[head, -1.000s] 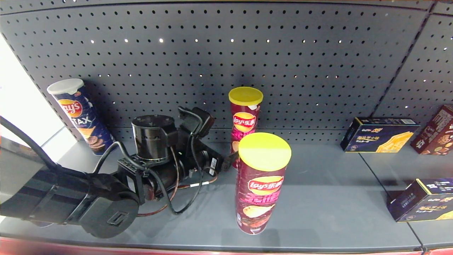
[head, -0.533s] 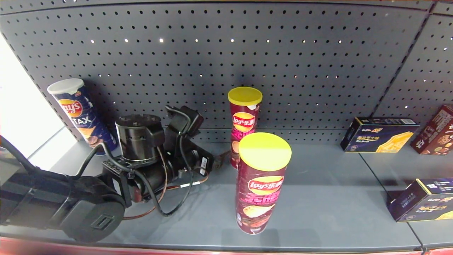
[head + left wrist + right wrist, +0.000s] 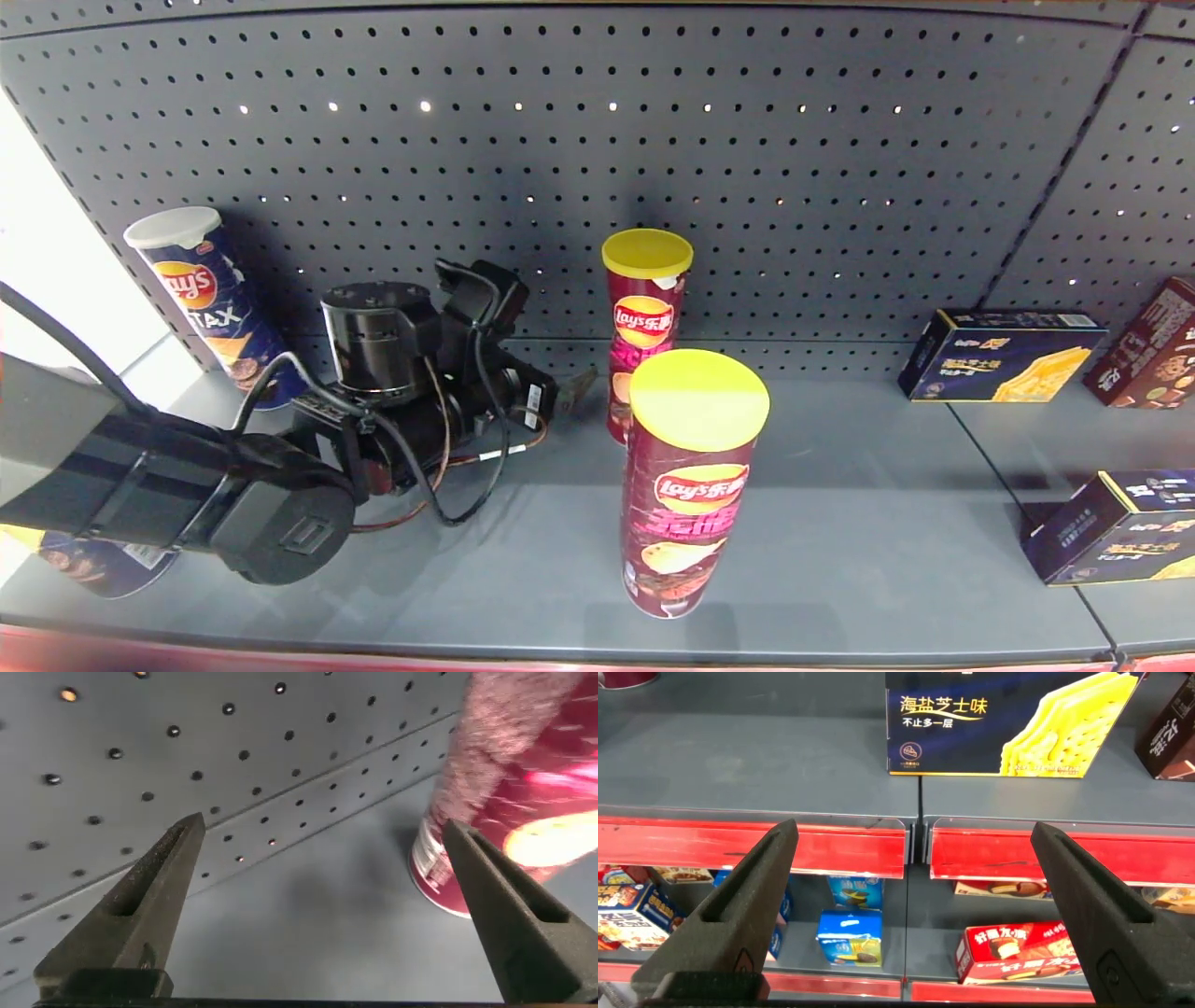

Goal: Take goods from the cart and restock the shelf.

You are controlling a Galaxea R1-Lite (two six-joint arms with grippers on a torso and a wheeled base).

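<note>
**A:** How does the left gripper (image 3: 322,826) stand?

**B:** Spread wide, with nothing between its fingers (image 3: 140,905). It lies low over the shelf (image 3: 840,523), facing the back wall (image 3: 653,121). The rear red can (image 3: 505,784) is just beside one finger.

**A:** And that can?

**B:** Upright on the shelf near the back wall, yellow lid on. The front red can (image 3: 691,485) stands upright before it, near the shelf's front edge, with the same yellow lid.

**A:** What is on the arm's other side?

**B:** A blue can (image 3: 210,299) with a white lid, upright by the back wall at the shelf's left end. Under the arm, at the front left corner, another can (image 3: 93,565) shows in part. I cannot tell how it lies.

**A:** The right gripper (image 3: 913,829)?

**B:** Also spread wide and empty. It faces a cracker box (image 3: 1008,723) on a grey board with a red edge strip (image 3: 822,849). Below the strip are a small blue box (image 3: 850,938) and a red box (image 3: 1018,952).

**A:** And the shelf's right end?

**B:** A dark blue box (image 3: 1004,355) and a brown box (image 3: 1153,345) sit at the back. A second dark blue box (image 3: 1111,527) lies nearer the front.
</note>
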